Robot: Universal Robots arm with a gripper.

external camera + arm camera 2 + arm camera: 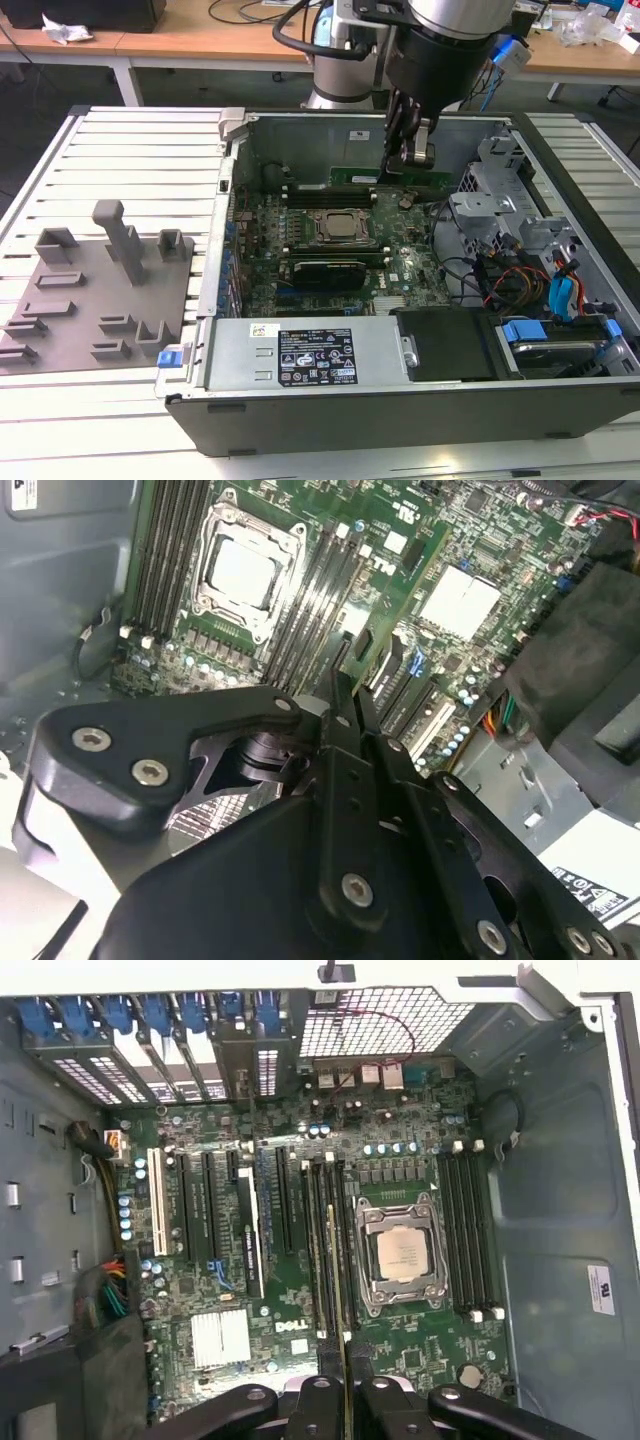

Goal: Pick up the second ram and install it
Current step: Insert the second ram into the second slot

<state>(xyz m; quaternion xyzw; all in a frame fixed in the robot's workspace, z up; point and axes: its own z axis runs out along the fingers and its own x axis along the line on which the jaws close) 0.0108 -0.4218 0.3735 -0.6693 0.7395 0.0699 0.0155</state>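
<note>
The second ram (360, 177) is a thin green stick, held level inside the open computer case (215, 250) above the motherboard (400, 265). My gripper (404, 168) is shut on it from above. In the first wrist view the ram (333, 1260) shows edge-on between my fingers (318, 1400), running along the black memory slots (318, 1250) beside the silver processor (403, 1255). In the second wrist view my gripper (345, 695) pinches the green ram (400, 605) over the same slots. Whether the stick touches a slot I cannot tell.
A grey plastic fixture (100, 290) with upright blocks lies on the slatted table on the exterior view's left. Inside the case are the power supply (300, 355) at the front left, and a drive cage (500, 190) and coloured cables (520, 275) on the exterior view's right. Expansion slots (200, 1210) lie in front of the memory slots.
</note>
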